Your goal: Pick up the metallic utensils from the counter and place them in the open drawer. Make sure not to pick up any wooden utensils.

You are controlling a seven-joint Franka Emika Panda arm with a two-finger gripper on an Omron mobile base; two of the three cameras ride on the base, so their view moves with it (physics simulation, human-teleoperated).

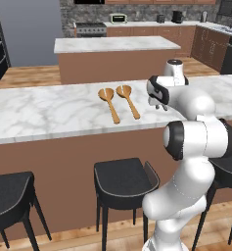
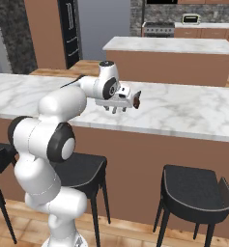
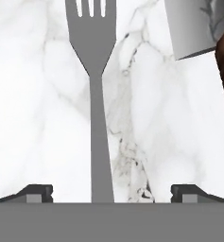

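Two wooden spoons [image 1: 118, 102] lie side by side on the white marble bench [image 1: 44, 110], heads toward its far edge and handles slanting toward the near edge, just left of the robot's wrist in the left base view. Three dark stools [image 1: 123, 180] stand under the near edge; a second marble island [image 1: 115, 44] and a back wall of cabinets lie beyond. In the right base view the tool [image 2: 117, 110] hangs above the bench, fingers pointing down, and the arm hides the spoons. From the hand view a grey metal fork [image 3: 95, 80] lies flat on the marble, tines away from the camera, its handle running between the two finger tips [image 3: 37, 193], which stand wide apart with nothing clamped. At that view's upper right, a steel blade [image 3: 194, 26] with a dark brown handle lies beside the fork, not touching it.
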